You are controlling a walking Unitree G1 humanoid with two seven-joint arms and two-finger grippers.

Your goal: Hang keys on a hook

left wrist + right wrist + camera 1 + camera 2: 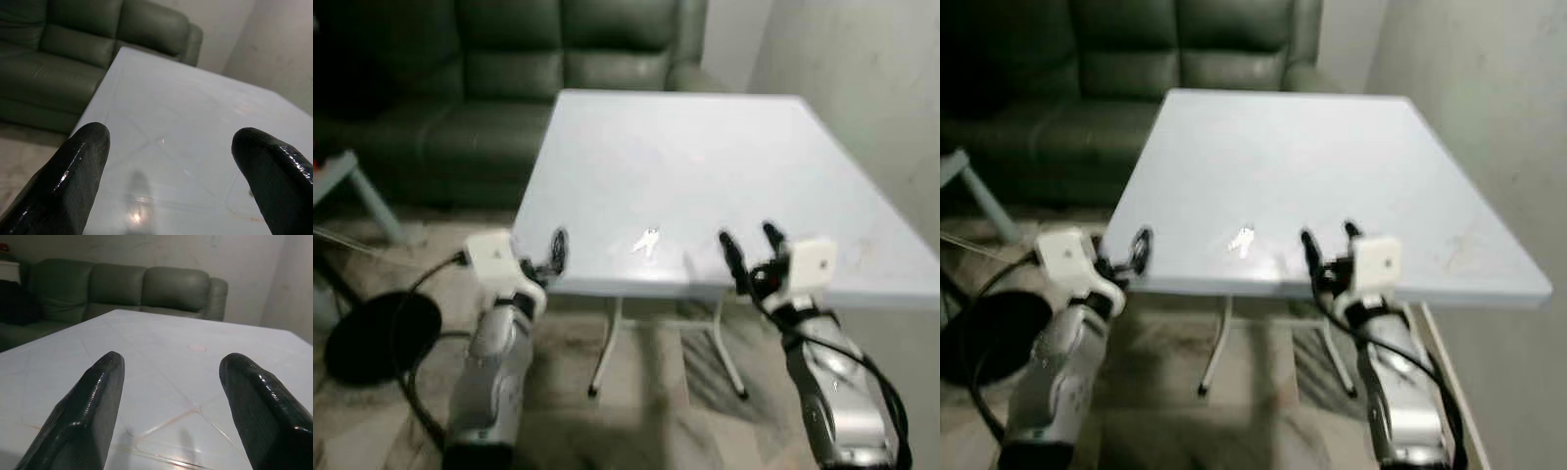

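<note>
table (pixel 724 157): pale blue, square | on it: keys (pixel 647 242), near front edge

Green sofa (pixel 509 88), seemingly beyond white table (pixel 724 147)

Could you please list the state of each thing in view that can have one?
keys: lying flat on the table near its front edge, not held, between the two grippers.
left gripper: open, holding nothing, at the table's front left corner.
right gripper: open, holding nothing, at the table's front edge, right of the keys.
table: upright, with the keys lying on it.
</note>
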